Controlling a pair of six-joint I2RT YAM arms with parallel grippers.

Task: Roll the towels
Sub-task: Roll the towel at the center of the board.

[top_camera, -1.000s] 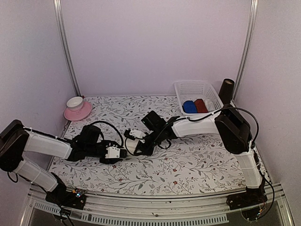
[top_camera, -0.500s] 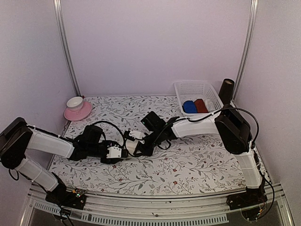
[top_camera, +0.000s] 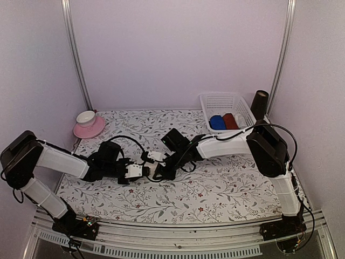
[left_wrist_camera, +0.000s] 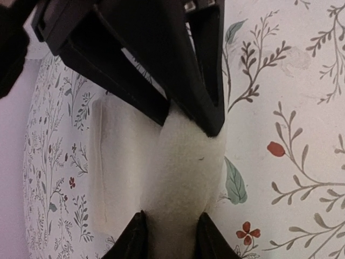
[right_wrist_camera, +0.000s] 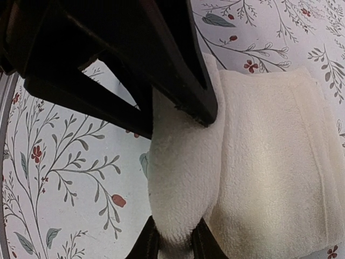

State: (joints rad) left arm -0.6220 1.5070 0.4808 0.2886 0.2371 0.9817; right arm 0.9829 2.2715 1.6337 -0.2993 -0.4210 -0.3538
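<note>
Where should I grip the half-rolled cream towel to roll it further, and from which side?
Take the cream fleece towel by its rolled ridge, pinching each end from outside along the roll's length, as the left gripper and right gripper do. The ridge stands thick above the flowered tablecloth; the flat tail beside it probably lies too thin to catch.

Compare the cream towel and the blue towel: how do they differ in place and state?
The cream towel lies on the table, only partly rolled; the blue towel sits in the white basket, fully rolled. The left gripper and right gripper pinch the cream towel; no gripper touches the blue towel. Both are plain cloth.
</note>
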